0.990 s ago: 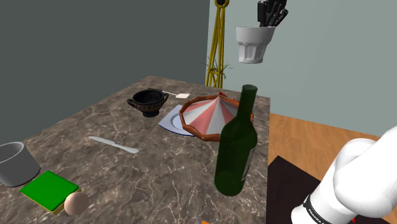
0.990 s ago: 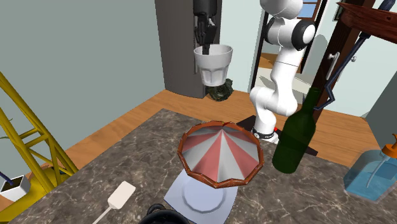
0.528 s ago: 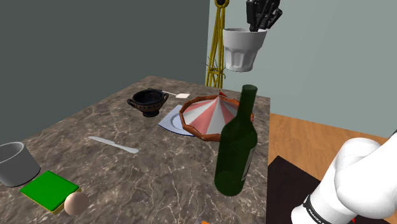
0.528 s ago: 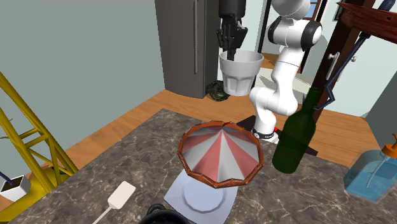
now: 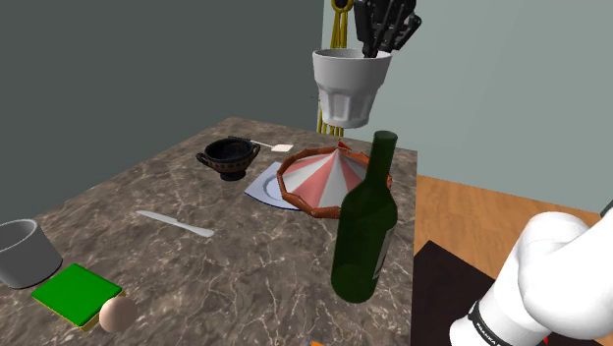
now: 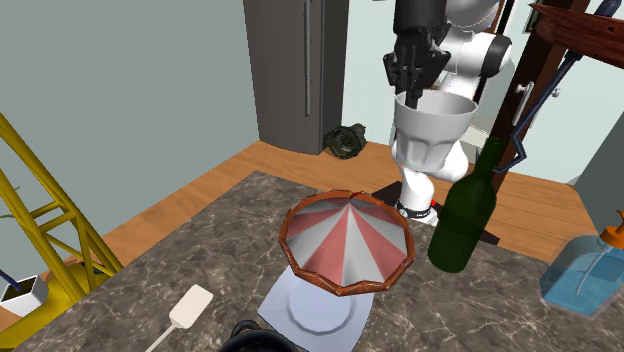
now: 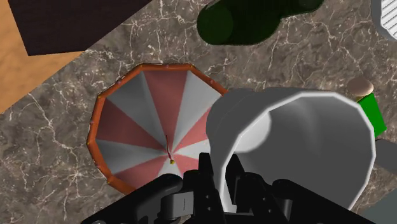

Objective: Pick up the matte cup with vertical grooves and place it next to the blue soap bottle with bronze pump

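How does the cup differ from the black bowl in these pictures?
The cup is white; the bowl is black. The cup is tall and tapered with grooved sides; the bowl is low and wide with side handles. The jaws hold the cup in the air; the bowl stands on the table. Both are upright, mouths up.

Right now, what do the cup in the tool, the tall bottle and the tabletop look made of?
Cup: plain white, matte, faceted sides; perhaps ceramic, unclear. Bottle: dark green, glossy highlights; likely glass. Tabletop: brown-grey with pale veins; looks like stone, maybe marble.
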